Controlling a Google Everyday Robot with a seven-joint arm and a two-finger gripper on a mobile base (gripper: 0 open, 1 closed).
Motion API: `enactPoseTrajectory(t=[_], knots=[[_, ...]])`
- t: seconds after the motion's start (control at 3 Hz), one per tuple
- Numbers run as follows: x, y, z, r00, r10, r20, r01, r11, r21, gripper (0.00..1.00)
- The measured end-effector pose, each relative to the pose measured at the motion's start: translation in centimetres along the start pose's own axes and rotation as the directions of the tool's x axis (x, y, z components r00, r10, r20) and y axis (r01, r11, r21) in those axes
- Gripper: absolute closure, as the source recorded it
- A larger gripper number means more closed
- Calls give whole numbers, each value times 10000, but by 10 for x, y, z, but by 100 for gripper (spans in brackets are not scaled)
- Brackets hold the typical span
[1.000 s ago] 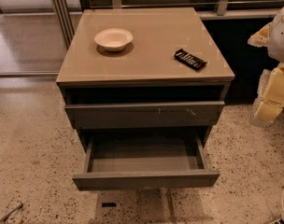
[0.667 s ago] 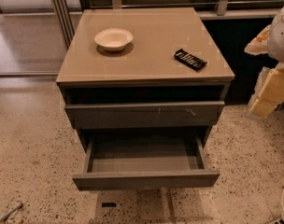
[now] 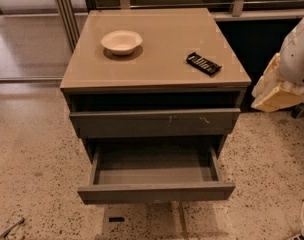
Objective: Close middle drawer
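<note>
Cabinet viewed from the front and above. The middle drawer stands pulled well out below the scratched upper drawer front, which sits slightly proud. It is wide and shallow, with a plain grey handle-less front and a bare grey box interior. On the cabinet top rest a white bowl and a black flat object. The cream gripper, apparently below a white arm segment, hangs beside the cabinet's right side; its opening cannot be told. Since the earlier frames it has shifted slightly toward the cabinet, while the drawer has stayed extended.
</note>
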State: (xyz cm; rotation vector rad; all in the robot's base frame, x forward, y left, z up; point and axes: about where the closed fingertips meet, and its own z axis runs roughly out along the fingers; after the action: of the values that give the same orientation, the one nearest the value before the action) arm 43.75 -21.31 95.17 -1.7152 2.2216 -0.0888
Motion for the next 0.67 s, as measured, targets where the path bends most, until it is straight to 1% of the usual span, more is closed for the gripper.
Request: enactPoseTrajectory(t=[0.33,0.67], knots=[[7,15,52,9990,61,449,-47,9995,-300,88],[15,29,116,9935,360,1079,-301,9980,-552,100]])
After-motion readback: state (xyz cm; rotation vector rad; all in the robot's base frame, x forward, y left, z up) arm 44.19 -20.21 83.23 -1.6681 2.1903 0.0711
